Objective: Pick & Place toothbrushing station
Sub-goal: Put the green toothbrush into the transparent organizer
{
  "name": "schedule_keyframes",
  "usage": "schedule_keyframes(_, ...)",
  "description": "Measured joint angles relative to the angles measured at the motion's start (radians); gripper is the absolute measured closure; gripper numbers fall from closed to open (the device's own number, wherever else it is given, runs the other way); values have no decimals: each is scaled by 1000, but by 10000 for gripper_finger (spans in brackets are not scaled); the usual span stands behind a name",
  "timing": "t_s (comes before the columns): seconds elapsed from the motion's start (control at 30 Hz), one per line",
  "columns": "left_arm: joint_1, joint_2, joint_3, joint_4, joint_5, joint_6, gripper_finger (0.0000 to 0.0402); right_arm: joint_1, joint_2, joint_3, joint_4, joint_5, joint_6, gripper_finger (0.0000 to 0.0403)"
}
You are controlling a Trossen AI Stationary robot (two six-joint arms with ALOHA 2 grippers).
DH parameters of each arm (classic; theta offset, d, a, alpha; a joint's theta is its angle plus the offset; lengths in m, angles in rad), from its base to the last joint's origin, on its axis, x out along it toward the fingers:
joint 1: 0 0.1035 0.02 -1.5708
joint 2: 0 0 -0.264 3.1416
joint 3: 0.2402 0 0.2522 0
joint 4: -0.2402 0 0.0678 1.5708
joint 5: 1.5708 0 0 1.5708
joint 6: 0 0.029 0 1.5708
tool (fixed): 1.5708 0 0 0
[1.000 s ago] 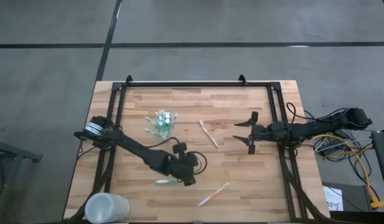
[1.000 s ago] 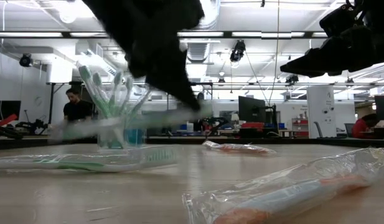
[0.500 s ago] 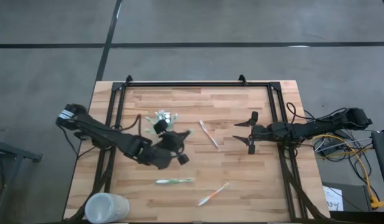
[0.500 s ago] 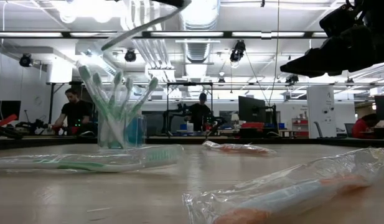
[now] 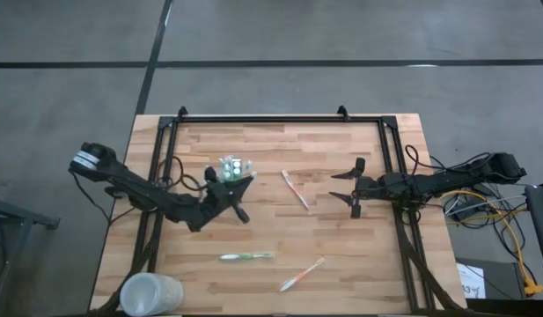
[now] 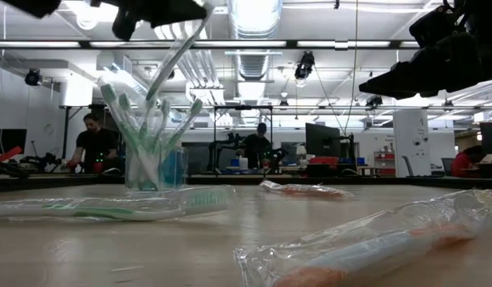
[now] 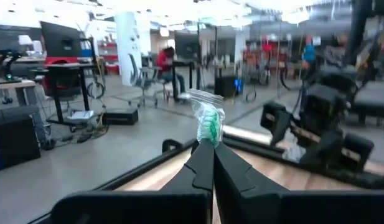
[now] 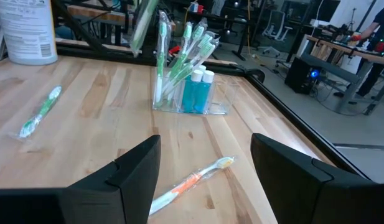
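Note:
The toothbrushing station (image 5: pixel 231 169), a see-through holder with green toothbrushes and blue tubes, stands on the table left of centre, also seen in the low view (image 6: pixel 154 167) and the right wrist view (image 8: pixel 185 93). My left gripper (image 5: pixel 237 187) hangs just beside it on the near side, shut on a wrapped green toothbrush (image 6: pixel 175 60). That brush slants down from the gripper toward the tops of the brushes in the holder. My right gripper (image 5: pixel 350 187) waits open at the table's right side. My left gripper pinches the wrapped green toothbrush between its two fingers, just behind the bristle head (image 7: pixel 208 121), which sticks out past the fingertips (image 7: pixel 204 155). The fingers lie about level. The brush is lifted clear of the table, and its long part (image 6: pixel 162 80) slants down.
Three wrapped toothbrushes lie on the wood: a green one (image 5: pixel 245 256) near the front, an orange one (image 5: pixel 302 274) beside it, another (image 5: pixel 295 189) at the centre. A frosted white cup (image 5: pixel 150 295) stands at the near left corner. A black frame (image 5: pixel 271 118) rims the table.
My left gripper has risen from the near part of the table with the wrapped toothbrush and gone toward the far edge, up to the holder. It has tipped from pointing down to about level. The brush now hangs slanting over the holder.

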State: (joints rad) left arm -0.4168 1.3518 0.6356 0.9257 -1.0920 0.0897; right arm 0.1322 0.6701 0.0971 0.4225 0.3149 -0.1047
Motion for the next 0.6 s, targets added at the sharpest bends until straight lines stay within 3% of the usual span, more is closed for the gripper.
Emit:
schedule_keyframes(0.13, 2, 0, -91, 157, -49, 15, 401, 0, 0, 0, 0, 0, 0, 158)
schedule_keyframes(0.33, 25, 0, -133, 174, -146, 29, 401, 0, 0, 0, 0, 0, 0, 158)
schedule_keyframes(0.6, 104, 0, -134, 173, -108, 40, 401, 0, 0, 0, 0, 0, 0, 158)
